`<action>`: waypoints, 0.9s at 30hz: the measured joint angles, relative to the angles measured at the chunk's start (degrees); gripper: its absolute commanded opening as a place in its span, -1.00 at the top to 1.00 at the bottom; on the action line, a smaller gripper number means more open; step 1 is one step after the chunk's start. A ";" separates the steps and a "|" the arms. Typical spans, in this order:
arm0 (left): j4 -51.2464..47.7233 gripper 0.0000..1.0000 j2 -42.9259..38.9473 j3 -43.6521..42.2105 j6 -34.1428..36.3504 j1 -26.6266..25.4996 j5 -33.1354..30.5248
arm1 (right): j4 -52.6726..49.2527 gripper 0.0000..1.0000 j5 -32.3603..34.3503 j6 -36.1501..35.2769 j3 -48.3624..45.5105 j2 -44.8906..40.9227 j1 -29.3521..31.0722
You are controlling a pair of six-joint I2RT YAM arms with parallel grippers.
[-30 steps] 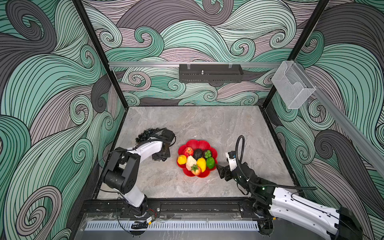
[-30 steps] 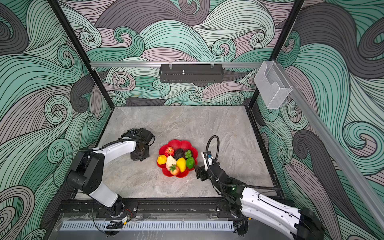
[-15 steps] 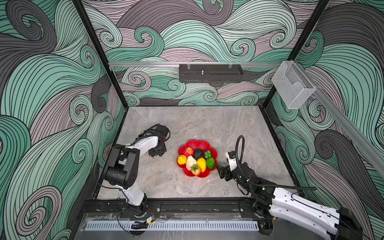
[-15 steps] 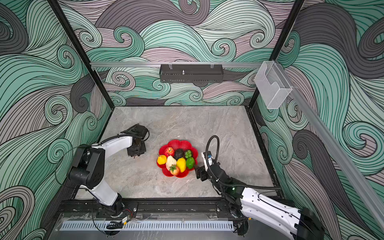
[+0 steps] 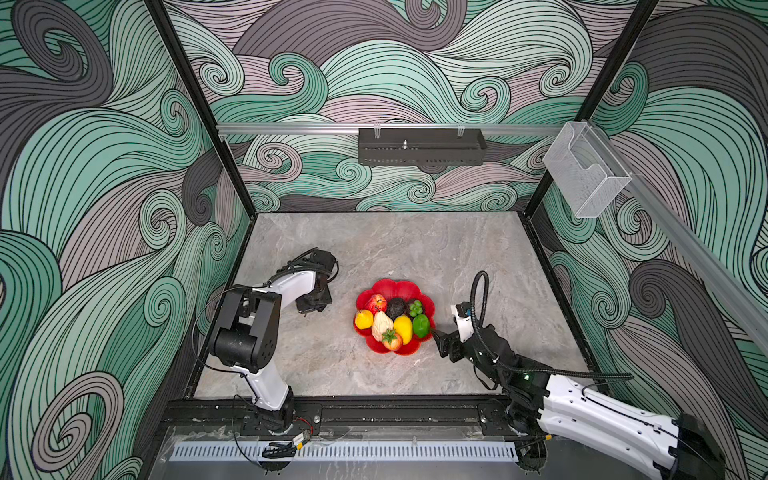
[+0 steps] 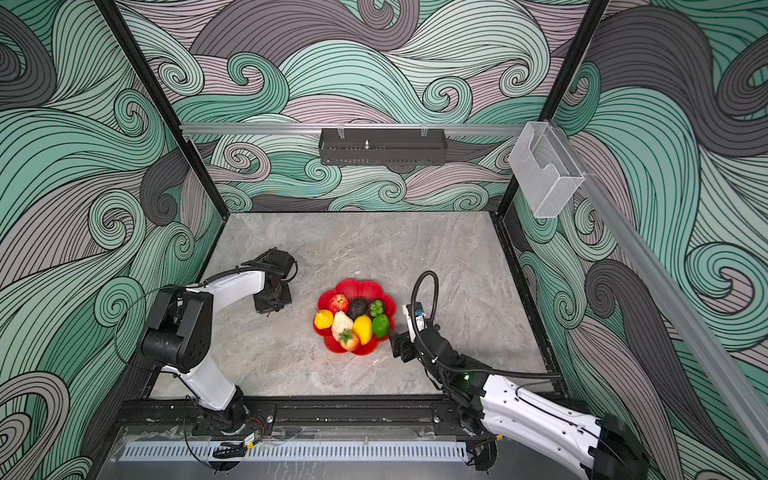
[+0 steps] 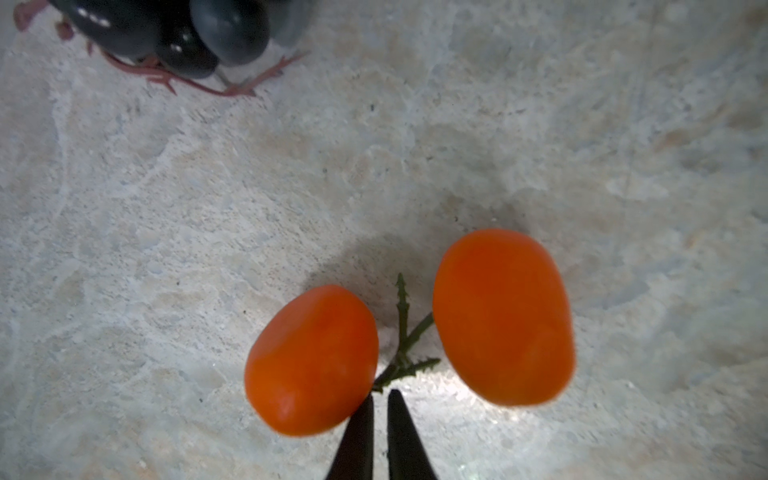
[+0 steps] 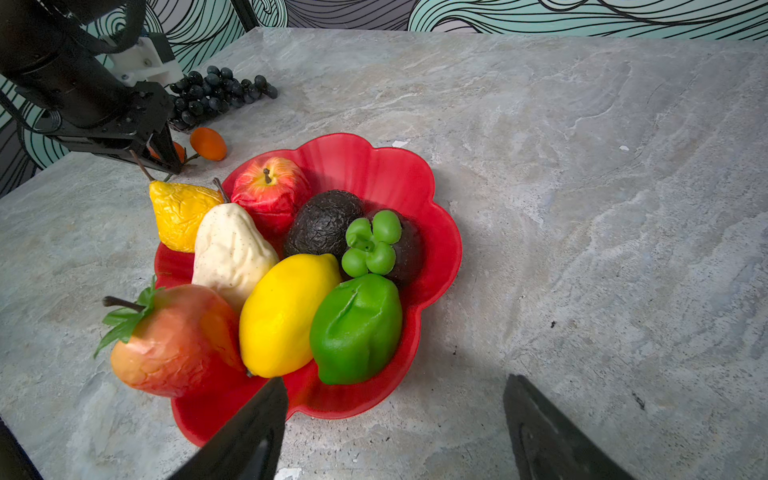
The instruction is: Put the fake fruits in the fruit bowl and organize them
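Left claw (image 7: 381,397) clenched at stem (image 7: 402,328) tip of oranges (image 7: 311,361); thin pinch could slip on lift. Right claw (image 8: 395,380) released beside fruit bowl (image 8: 374,166).

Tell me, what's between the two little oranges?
A thin green leafy stem joins the smaller orange and the bigger orange. The left gripper's closed tips sit right at its end. The left wrist view shows it.

left gripper (image 7: 380,395) pinched shut, pointing straight down, right arm (image 5: 602,415) stretched out low, right gripper (image 8: 395,380) gaping wide
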 measured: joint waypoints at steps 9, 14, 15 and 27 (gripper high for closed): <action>1.05 1.00 -3.04 -0.02 -0.11 0.02 0.33 | 0.22 -0.65 -0.02 0.00 0.00 0.26 0.00; 1.42 1.00 -5.09 -0.04 -0.24 0.02 0.57 | 0.33 -0.65 -0.02 0.00 0.00 0.26 0.00; 1.40 0.86 -5.16 -0.04 -0.26 0.02 0.52 | 0.33 -0.65 -0.02 0.00 0.00 0.26 0.00; 0.81 0.07 -6.01 -0.48 -0.81 0.39 -1.84 | 0.35 -0.65 -0.13 0.04 0.00 0.20 0.00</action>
